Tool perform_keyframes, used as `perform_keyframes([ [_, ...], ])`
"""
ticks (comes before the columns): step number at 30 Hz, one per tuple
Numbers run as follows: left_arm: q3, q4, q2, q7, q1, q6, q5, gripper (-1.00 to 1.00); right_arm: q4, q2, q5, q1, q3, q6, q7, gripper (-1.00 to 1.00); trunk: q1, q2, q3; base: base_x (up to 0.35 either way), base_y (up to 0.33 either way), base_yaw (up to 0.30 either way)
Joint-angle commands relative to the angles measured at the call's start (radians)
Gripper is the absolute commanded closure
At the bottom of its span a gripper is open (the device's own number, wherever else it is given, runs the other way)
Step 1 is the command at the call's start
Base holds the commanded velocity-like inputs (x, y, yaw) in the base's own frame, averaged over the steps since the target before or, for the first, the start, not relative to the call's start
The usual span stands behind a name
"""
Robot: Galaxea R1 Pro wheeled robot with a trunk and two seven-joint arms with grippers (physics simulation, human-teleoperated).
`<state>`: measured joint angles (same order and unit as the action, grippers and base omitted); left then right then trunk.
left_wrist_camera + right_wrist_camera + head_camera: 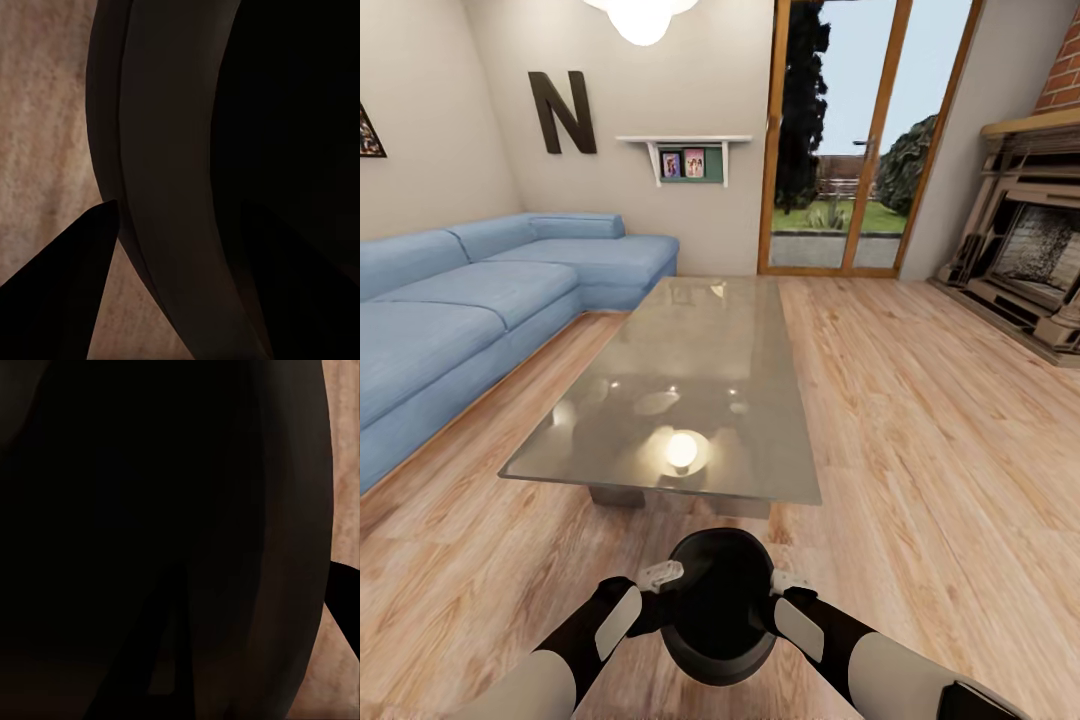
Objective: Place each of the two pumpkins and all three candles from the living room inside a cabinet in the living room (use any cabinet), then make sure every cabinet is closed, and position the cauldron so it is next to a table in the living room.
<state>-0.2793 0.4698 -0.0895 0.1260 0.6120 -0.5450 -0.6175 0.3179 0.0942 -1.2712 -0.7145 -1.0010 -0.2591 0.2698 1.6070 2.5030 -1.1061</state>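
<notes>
Black cauldron [718,600] sits empty, near the table [690,390].

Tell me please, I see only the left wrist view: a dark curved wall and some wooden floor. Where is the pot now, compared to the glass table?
Observer: In the head view the pot is just in front of the table's near short edge, apart from it.
Operator: Is the right gripper on it too?
Observer: Yes. The right gripper is at the rim, opposite the left gripper.
Operator: What stands beside the table?
Observer: A blue sofa runs along its left side.
</notes>
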Motion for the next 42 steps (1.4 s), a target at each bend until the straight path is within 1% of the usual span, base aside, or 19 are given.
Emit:
perform_keyframes([
  [1,-0.001,0.0,0.003,0.009,0.0,-0.005,0.004,1.0,0.005,-0.001,0.007,-0.002,0.002,0.008,0.004,1.0,0.0,0.0,-0.001,0.0,0.0,0.0],
  [17,-0.002,0.0,0.002,0.009,0.0,-0.004,0.004,1.0,0.005,-0.001,0.007,-0.002,0.002,0.006,0.003,1.0,0.0,0.0,-0.001,0.03,0.0,0.0],
  [28,-0.003,0.0,0.002,0.009,0.0,-0.004,0.004,1.0,0.006,-0.001,0.007,-0.002,0.002,0.007,0.003,1.0,0.0,0.0,-0.001,0.103,0.0,0.0],
  [36,-0.003,0.0,0.003,0.009,0.0,-0.004,0.004,1.0,0.006,-0.001,0.007,-0.002,0.002,0.007,0.003,1.0,0.0,0.0,-0.001,0.01,0.0,0.0],
  [42,-0.003,0.0,0.004,0.009,0.0,-0.004,0.004,1.0,0.006,-0.001,0.007,-0.002,0.002,0.007,0.003,1.0,0.002,0.002,-0.024,0.0,0.0,0.0],
])
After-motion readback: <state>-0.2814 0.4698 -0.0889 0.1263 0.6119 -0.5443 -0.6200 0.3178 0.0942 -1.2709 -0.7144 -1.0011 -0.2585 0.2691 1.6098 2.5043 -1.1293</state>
